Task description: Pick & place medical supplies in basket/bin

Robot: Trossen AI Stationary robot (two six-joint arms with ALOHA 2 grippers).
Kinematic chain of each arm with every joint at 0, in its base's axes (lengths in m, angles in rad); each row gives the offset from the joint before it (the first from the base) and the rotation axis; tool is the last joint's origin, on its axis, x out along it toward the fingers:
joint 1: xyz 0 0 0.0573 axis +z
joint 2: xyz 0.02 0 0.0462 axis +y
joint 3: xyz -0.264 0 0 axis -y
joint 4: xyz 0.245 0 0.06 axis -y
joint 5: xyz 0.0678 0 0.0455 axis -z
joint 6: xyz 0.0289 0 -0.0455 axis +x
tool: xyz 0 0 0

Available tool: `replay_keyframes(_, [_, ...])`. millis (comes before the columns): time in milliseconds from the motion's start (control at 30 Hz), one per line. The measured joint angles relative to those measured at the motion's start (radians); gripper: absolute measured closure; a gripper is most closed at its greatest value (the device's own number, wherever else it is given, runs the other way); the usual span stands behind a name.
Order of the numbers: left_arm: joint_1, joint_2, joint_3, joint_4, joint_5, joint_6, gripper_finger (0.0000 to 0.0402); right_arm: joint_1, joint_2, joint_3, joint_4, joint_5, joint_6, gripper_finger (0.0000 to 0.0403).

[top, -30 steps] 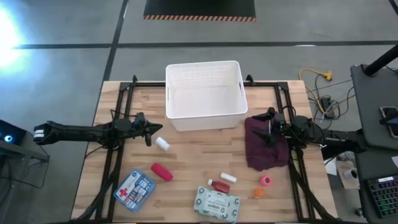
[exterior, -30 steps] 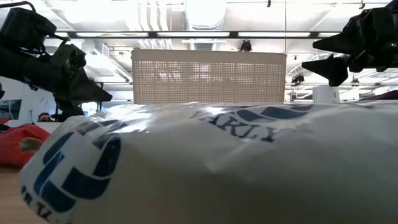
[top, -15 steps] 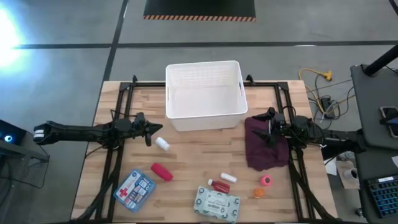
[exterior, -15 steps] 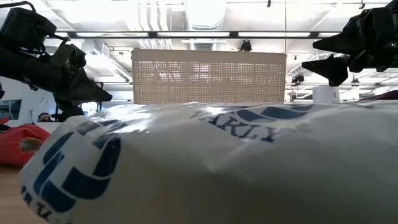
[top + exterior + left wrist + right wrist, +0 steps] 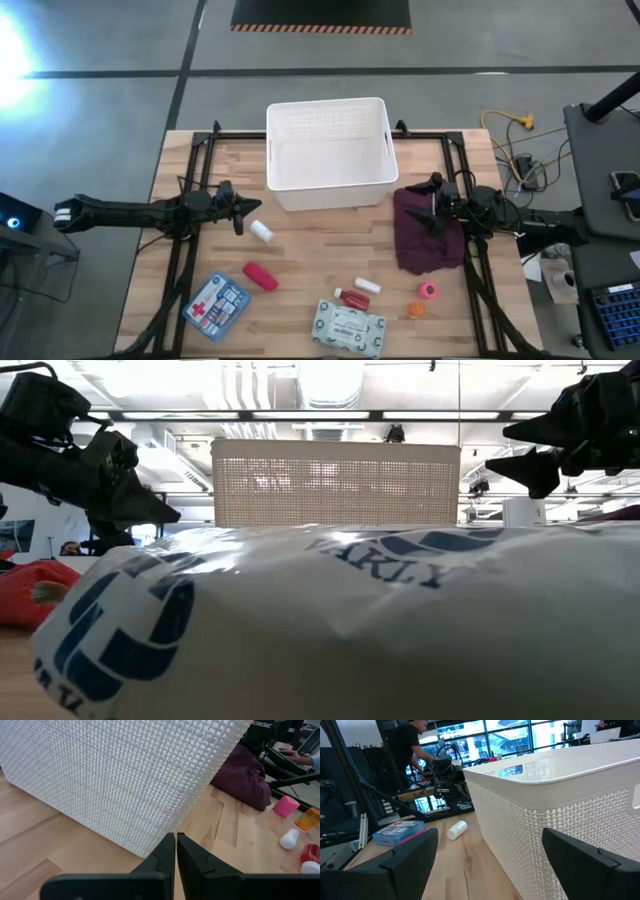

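— Where are your pincers?

— My left pincer (image 5: 243, 213) hangs over the tabletop (image 5: 300, 260) off the bin's (image 5: 330, 140) left front corner, its fingers (image 5: 165, 851) pressed together on nothing. My right pincer (image 5: 433, 205) hangs over the maroon cloth (image 5: 428, 235) just right of the bin, fingers (image 5: 585, 857) spread apart and empty.

— And the supplies?

— All on the tabletop in front of the bin. The white bottle (image 5: 261, 231) lies near my left pincer. Farther forward lie the red cylinder (image 5: 261, 277) and the blue-white pouch (image 5: 216, 304). The red-white tube (image 5: 352, 298) sits just behind the pale green wipes pack (image 5: 348, 327). The pink roll (image 5: 428, 290) and orange piece (image 5: 416, 310) lie close together, in front of the cloth.
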Motion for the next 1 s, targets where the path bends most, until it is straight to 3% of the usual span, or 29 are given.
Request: replay_keyframes(1000, [0.0,0.0,0.0,0.0,0.0,0.0,0.0402,0.0,0.0,0.0,0.0,0.0,0.0,0.006])
